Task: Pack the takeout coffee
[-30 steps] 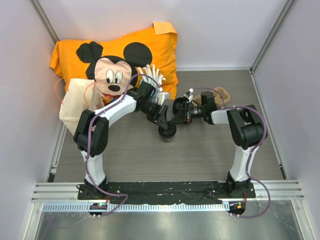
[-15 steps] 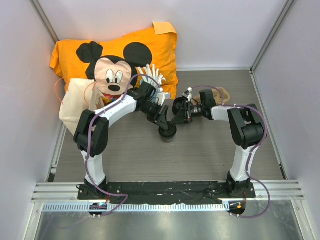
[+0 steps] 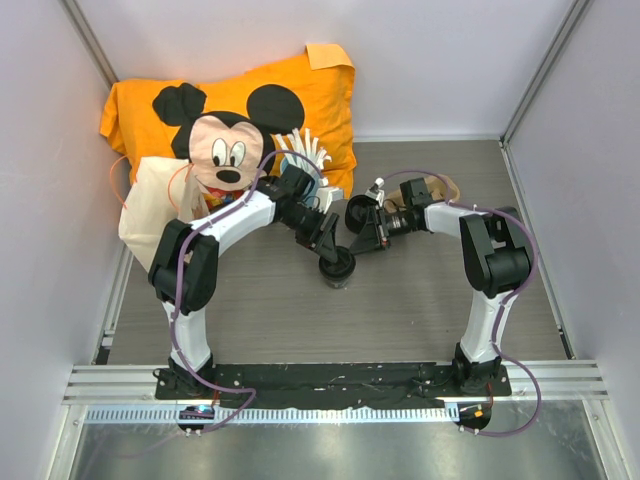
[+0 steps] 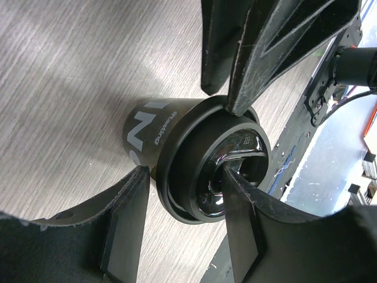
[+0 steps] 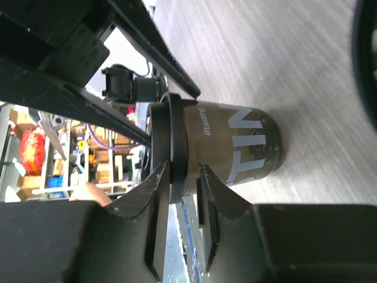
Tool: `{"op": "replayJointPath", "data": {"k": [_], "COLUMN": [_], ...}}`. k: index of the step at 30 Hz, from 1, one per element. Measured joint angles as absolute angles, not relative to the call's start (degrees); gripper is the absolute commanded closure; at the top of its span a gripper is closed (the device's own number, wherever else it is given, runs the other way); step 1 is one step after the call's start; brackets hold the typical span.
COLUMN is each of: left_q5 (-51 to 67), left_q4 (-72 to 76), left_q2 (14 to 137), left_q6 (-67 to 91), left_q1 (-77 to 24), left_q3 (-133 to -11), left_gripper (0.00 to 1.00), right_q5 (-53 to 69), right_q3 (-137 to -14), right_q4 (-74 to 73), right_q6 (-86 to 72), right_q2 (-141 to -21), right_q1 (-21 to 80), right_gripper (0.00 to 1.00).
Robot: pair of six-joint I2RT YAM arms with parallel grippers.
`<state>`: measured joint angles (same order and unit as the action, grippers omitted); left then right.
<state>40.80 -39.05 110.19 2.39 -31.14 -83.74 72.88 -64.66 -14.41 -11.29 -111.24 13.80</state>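
Plainly, left pincer (image 4: 232, 141) clamps the takeout coffee (image 4: 153, 127), printed "#tasting"; whether right pincer (image 5: 181, 171) grips it, I cannot tell.

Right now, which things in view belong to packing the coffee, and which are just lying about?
Job: takeout coffee, left gripper clamped on its lid, right gripper at the lid rim; cream bag, possibly the destination.
Lying about: orange Mickey cushion, blue cup of white sticks, tan item beyond the right arm.

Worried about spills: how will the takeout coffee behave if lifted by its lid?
The takeout coffee looks rigid, its smooth wall probably slippery. Its lid is a separate piece, so it might pop off. Upright and taller than wide, it could tip.
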Motion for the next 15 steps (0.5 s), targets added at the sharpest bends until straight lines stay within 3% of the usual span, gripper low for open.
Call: {"op": "replayJointPath", "data": {"k": [5,15], "left_q5": [40.80,40.49], "left_q4": [-39.48,-39.72], "left_q2": [110.19,110.19], "left_q6": [2.50,2.61], "left_q1": [-31.16,-31.42], "left_q3": [-83.74,-83.74], "left_gripper": [0.46,0.46], "right_q5": [74.19,73.82], "right_q3": [-65.06,-65.10], "right_q4": [-18.39,-20.45], "right_q6": [-8.23,-6.35], "right_q2": [-111.24,-111.24], "right_q1": [13.76,13.93], "right_gripper": [0.82,0.85]}}
